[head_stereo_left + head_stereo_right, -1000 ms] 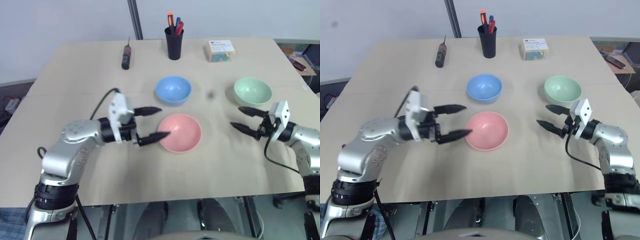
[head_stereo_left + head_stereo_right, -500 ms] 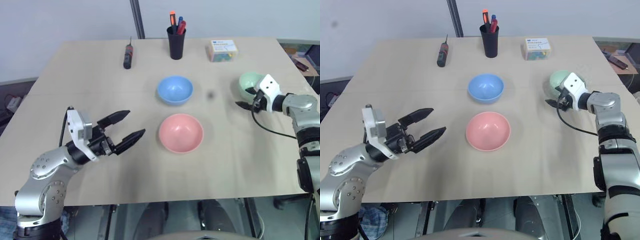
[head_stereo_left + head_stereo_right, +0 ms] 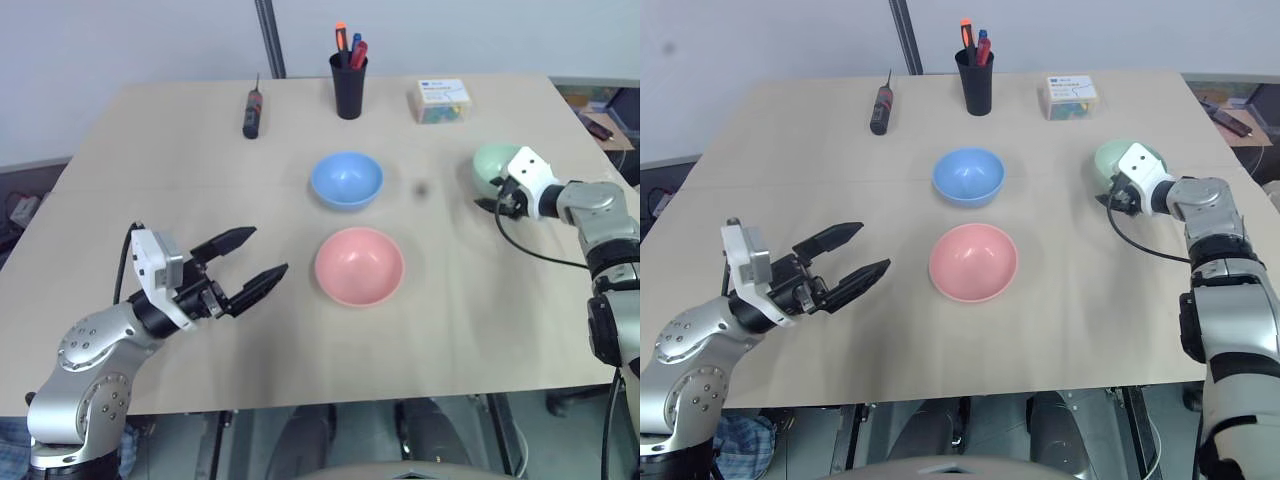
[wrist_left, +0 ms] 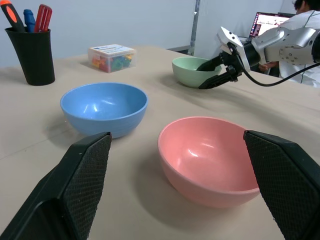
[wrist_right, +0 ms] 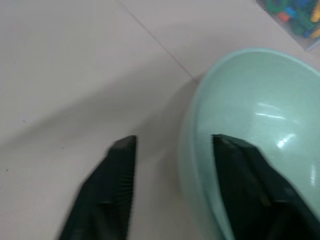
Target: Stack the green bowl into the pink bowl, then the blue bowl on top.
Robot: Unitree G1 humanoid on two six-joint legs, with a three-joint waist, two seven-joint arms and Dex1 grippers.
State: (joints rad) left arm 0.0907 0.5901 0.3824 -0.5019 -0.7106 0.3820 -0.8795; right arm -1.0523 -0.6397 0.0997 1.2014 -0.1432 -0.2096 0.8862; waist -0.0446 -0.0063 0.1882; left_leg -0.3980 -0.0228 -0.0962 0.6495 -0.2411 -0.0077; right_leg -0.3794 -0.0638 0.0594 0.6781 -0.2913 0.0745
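The right wrist view is showing what the head views are not: the right claw (image 5: 172, 150) is straddling the rim of the green bowl (image 5: 250, 130), one finger inside the bowl and the other outside over the worktop (image 5: 65, 65). A gap is showing between the outer finger and the bowl wall, so the claw is partly open; whether the inner finger is touching the bowl cannot be told. In the head views the white wrist housing is hiding most of this contact area. The left wrist view is giving a low side look at all three bowls and at a person seated at a laptop beyond the far right of the worktop.

The green bowl is sitting near the right edge of the worktop. The blue bowl (image 3: 346, 179) is sitting near the middle, and the pink bowl (image 3: 359, 265) is sitting just nearer the front edge, apart from it. Nothing is lying between the green bowl and the pink bowl. Along the back edge are standing a black pen cup (image 3: 348, 85), a screwdriver (image 3: 252, 112) to its left and a small box (image 3: 441, 100) of coloured pieces to its right.

The left claw (image 3: 262, 259) is hovering wide open and empty above the front left part of the worktop, pointing toward the pink bowl, well apart from it. The right arm is reaching forward, its claw angling slightly downward.
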